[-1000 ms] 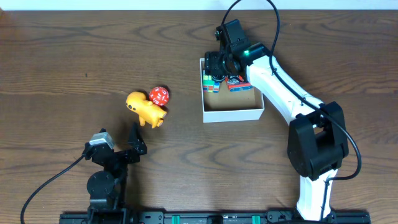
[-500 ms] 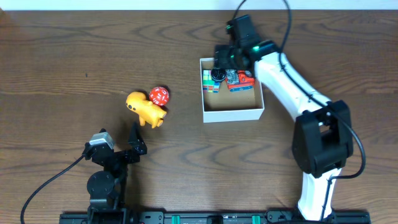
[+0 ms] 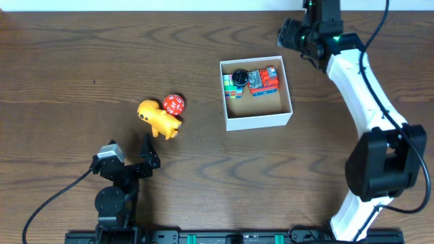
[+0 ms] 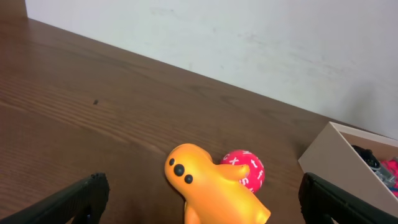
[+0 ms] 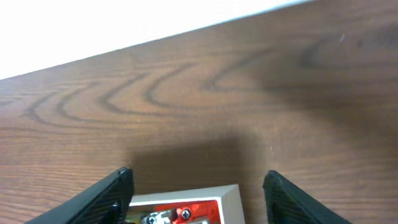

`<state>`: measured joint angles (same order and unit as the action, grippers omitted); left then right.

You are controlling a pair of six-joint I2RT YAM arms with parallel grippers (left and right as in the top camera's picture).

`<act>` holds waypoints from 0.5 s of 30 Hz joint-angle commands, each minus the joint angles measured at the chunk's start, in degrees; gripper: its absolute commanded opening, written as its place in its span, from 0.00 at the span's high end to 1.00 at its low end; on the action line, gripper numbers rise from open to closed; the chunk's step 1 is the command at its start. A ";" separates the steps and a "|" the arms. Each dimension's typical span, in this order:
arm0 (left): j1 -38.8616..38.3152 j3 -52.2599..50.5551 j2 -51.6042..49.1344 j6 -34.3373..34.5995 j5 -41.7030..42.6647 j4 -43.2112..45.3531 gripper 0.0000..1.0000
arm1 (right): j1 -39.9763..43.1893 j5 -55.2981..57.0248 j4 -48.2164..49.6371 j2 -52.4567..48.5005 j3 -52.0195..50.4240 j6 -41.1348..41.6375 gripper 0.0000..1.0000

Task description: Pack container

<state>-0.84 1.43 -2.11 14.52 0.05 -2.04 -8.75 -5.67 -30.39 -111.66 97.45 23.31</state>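
The container (image 3: 261,120), a white box with a brown inside, sits right of centre and holds a coloured cube (image 3: 230,89), a black round piece (image 3: 239,77) and a red toy (image 3: 264,79). My right gripper (image 3: 291,35) hangs open and empty beyond the box's far right corner. In the right wrist view my right gripper (image 5: 199,199) frames that corner of the container (image 5: 229,194) and the red toy (image 5: 185,214). A yellow toy (image 3: 158,118) and a red ball (image 3: 173,104) lie touching at left. My left gripper (image 3: 129,154) rests open near the front; the left wrist view shows the left gripper (image 4: 202,205) facing the yellow toy (image 4: 214,190) and ball (image 4: 247,171).
Dark wood table (image 3: 81,61) all around. A white wall (image 4: 249,37) runs behind the table's far edge. The container's near wall (image 4: 339,158) shows at the right of the left wrist view. Cables trail from both arms.
My right gripper has lifted out of the container and swung back to the far right. The container has shifted slightly to the right. The left arm has stayed still.
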 commanded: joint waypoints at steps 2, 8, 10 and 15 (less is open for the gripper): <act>0.28 -1.20 0.00 -0.94 -0.46 -2.05 0.02 | 2.29 8.96 -1.90 1.51 0.48 -2.80 0.17; 0.28 -1.20 0.00 -0.92 -0.46 -2.05 0.02 | 8.39 17.07 -7.52 1.49 0.46 -9.16 0.01; 0.28 -1.20 0.00 -0.92 -0.48 -2.05 0.02 | 10.71 17.07 -8.52 1.49 0.46 -11.43 0.01; 0.28 -1.20 0.00 -0.92 -0.46 -2.05 0.02 | 15.30 17.05 -9.22 1.49 0.46 -11.61 0.01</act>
<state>-0.84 1.43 -2.11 14.55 0.05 -2.04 5.28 9.58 -39.44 -111.02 97.45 13.98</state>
